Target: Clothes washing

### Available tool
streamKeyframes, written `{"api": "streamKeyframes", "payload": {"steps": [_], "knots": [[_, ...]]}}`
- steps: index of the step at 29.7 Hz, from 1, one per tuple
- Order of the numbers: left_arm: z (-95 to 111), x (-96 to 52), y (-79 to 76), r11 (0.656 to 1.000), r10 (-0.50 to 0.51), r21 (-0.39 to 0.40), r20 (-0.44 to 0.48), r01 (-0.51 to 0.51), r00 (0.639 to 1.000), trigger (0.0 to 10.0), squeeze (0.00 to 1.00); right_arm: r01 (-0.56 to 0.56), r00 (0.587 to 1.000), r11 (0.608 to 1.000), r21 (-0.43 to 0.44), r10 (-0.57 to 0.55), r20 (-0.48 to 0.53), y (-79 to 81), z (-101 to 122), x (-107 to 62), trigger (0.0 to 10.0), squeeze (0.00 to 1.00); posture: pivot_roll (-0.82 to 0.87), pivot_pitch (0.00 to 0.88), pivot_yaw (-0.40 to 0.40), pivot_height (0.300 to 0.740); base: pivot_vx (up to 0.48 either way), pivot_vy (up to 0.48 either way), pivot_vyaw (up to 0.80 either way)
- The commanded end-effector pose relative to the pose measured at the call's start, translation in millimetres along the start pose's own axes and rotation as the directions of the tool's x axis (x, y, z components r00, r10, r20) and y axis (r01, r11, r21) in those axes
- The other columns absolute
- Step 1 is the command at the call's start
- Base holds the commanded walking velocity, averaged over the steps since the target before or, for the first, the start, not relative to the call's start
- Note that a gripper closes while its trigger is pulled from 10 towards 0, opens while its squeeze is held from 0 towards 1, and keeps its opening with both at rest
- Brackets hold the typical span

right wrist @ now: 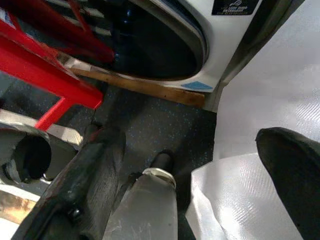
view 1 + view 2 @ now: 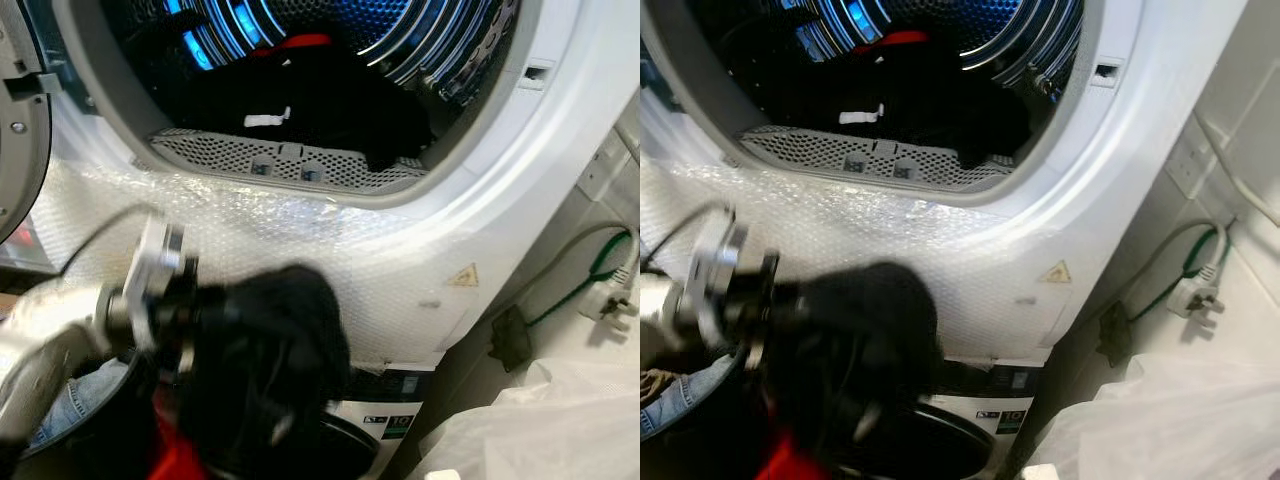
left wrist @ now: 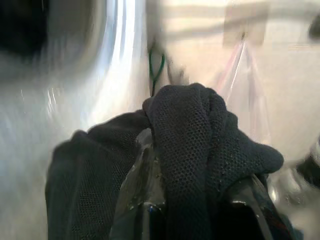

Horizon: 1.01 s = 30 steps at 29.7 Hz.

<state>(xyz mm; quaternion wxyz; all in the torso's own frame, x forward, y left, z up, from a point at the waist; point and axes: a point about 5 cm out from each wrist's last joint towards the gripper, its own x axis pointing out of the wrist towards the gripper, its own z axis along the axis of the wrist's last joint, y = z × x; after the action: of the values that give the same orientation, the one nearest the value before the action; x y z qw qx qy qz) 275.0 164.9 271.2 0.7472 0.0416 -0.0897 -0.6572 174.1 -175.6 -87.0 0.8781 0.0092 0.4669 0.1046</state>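
The robot's left gripper (image 3: 192, 210) is clamping a bunched dark mesh garment (image 3: 200, 150) between its two black fingers (image 3: 142, 200), the cloth spilling over and around both of them — the wrist view shows the weave up close, with the machine's white front blurred behind. In the head views the left arm (image 2: 60, 330) is reaching in from the lower left, and the garment (image 2: 270, 360) is hanging in front of the bubble-wrapped white panel (image 2: 300, 250) of the upper machine. Above the gripper, the open drum (image 2: 300, 60) is glowing blue and is already holding dark clothes (image 2: 300, 100), with a strip of red and a white label among them, just behind the perforated lint filter (image 2: 290, 160). Below the gripper, a second machine's dark round door (image 2: 940, 440) is showing, with something red beside it. Off to the gripper's right, a white plug with a green cable (image 2: 610, 295) is lying by the wall near clear plastic sheeting (image 2: 540, 420). The right gripper (image 1: 190, 165) is hanging low over the dark speckled floor (image 1: 150, 125), its fingers spread apart, near a red frame (image 1: 50, 75).
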Motion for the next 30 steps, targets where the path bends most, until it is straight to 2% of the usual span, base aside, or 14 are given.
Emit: {"api": "streamKeyframes", "payload": {"steps": [1,3,6,8,10,12,13,14,20,21,22,25,29,30], "knots": [[19,4.2,9.4,0.996,-0.049,0.077,0.041,0.045,0.998,0.0,0.0,0.017,1.0,1.0,0.021,-0.018,0.006,-2.7,1,-0.3,10.0,0.0,0.09,0.0,-0.066,0.74,0.0,0.0,0.0],[28,7.7,15.5,0.993,-0.072,0.098,0.071,0.065,0.995,0.0,0.0,0.019,1.0,1.0,0.021,-0.019,0.003,-2.5,0,-0.4,10.0,0.0,0.08,0.0,-0.066,0.74,0.0,0.0,0.0],[58,17.7,49.0,0.984,-0.052,0.178,0.123,0.029,0.991,0.0,0.0,0.02,1.0,0.999,0.025,-0.02,0.001,-2.5,-1,-0.7,10.0,0.0,0.07,0.0,-0.057,0.74,0.0,0.0,0.0],[93,25.1,84.3,0.949,0.109,0.267,0.215,-0.166,0.971,0.0,0.0,0.03,1.0,0.999,0.036,-0.03,0.005,-4.1,-1,-1.1,10.0,0.0,0.06,0.0,-0.052,0.74,0.0,0.0,0.0],[116,26.8,105.3,0.891,0.271,0.269,0.328,-0.365,0.905,0.0,0.0,0.032,0.999,0.999,0.037,-0.032,0.005,-4.6,-1,-1.3,10.0,0.0,0.05,0.0,-0.049,0.74,0.0,0.0,0.0],[137,14.4,131.3,0.714,0.571,0.182,0.408,-0.676,0.713,0.4,0.0,0.034,0.999,0.999,0.04,-0.034,0.008,-5.6,-2,-1.8,10.0,0.0,0.03,0.0,-0.039,0.74,0.0,0.0,0.0],[141,7.3,137.9,0.626,0.664,0.155,0.41,-0.765,0.626,2.5,0.0,0.035,0.999,0.999,0.041,-0.036,0.009,-6.1,-2,-2.1,10.0,0.0,0.03,0.0,-0.038,0.74,0.0,0.0,0.0],[142,1.2,141.8,0.56,0.721,0.144,0.401,-0.816,0.565,9.6,0.0,0.041,0.999,0.998,0.048,-0.041,0.011,-7.0,-3,-2.5,10.0,0.0,0.02,0.0,-0.034,0.74,0.0,0.0,0.0],[120,-15.3,154.5,0.378,0.871,0.146,0.279,-0.914,0.404,10.0,0.0,0.062,0.998,0.995,0.074,-0.062,0.002,-11.3,-14,-6.6,10.0,0.0,-0.02,0.0,-0.021,0.74,0.0,0.0,0.0],[120,-15.3,154.5,0.378,0.871,0.146,0.279,-0.914,0.404,10.0,0.0,0.062,0.998,0.995,0.074,-0.062,0.002,-11.3,-14,-6.6,10.0,0.0,-0.02,0.0,-0.021,0.74,0.0,0.0,0.0],[112,-14.8,157.2,0.32,0.9,0.152,0.26,-0.935,0.35,10.0,0.0,0.073,0.997,0.994,0.085,-0.073,-0.007,-13.0,-21,-9.0,10.0,0.0,-0.04,0.0,-0.015,0.74,0.0,0.0,0.0],[107,-11.9,159.2,0.267,0.921,0.131,0.256,-0.955,0.293,10.0,0.0,0.083,0.997,0.992,0.093,-0.082,-0.012,-14.3,-28,-11.3,10.0,0.0,-0.04,0.0,-0.014,0.74,0.0,0.0,0.0],[93,3.0,160.0,0.349,0.91,0.138,0.189,-0.927,0.37,10.0,0.0,0.087,0.996,0.991,0.101,-0.086,-0.016,-13.8,-35,-13.7,10.0,0.0,-0.06,0.0,-0.008,0.74,0.0,0.0,0.0],[87,10.9,159.2,0.404,0.89,0.165,0.158,-0.9,0.428,10.0,0.0,0.093,0.996,0.99,0.104,-0.092,-0.018,-14.2,-39,-15.3,10.0,0.0,-0.07,0.011,-0.006,0.74,0.0,0.0,0.0]]}}
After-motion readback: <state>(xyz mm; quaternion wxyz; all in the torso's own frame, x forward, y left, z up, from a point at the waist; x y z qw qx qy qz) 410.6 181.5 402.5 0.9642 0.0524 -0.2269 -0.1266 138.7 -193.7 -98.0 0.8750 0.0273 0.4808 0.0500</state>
